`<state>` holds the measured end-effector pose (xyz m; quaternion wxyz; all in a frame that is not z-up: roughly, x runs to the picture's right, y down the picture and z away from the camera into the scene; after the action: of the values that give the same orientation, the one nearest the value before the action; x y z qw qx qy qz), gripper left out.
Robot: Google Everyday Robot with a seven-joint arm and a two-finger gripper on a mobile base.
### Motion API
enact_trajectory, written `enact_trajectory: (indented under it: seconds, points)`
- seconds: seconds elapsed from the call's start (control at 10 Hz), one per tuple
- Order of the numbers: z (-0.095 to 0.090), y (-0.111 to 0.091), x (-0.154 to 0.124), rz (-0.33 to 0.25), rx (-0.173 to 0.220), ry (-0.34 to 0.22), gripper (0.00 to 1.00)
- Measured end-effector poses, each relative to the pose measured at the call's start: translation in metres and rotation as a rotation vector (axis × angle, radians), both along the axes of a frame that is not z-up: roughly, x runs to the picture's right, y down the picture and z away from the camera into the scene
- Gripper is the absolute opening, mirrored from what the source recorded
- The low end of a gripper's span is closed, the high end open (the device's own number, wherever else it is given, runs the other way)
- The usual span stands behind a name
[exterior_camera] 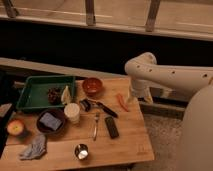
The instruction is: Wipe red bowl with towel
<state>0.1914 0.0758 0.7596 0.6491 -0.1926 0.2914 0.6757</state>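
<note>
I see a light brown wooden worktop in a dim room with warm, yellowish light. Right behind the worktop runs a pale grey ledge, going from left to right. Behind the ledge stands a long dark wall, almost black. Above the wall, farthest from the worktop, is a brighter strip with three metal posts standing up in it. To the right of the worktop I see grey, speckled floor.
</note>
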Motion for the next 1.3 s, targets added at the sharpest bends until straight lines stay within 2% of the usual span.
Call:
enact_trajectory:
  seconds: [0.9, 1.1, 1.3]
  points:
    - [0.0, 0.0, 0.0, 0.0, -0.001, 0.002, 0.8]
    - [-0.005, -0.005, -0.005, -0.015, 0.02, -0.007, 0.8]
    - [-0.011, -0.015, -0.029, -0.052, 0.045, -0.046, 0.8]
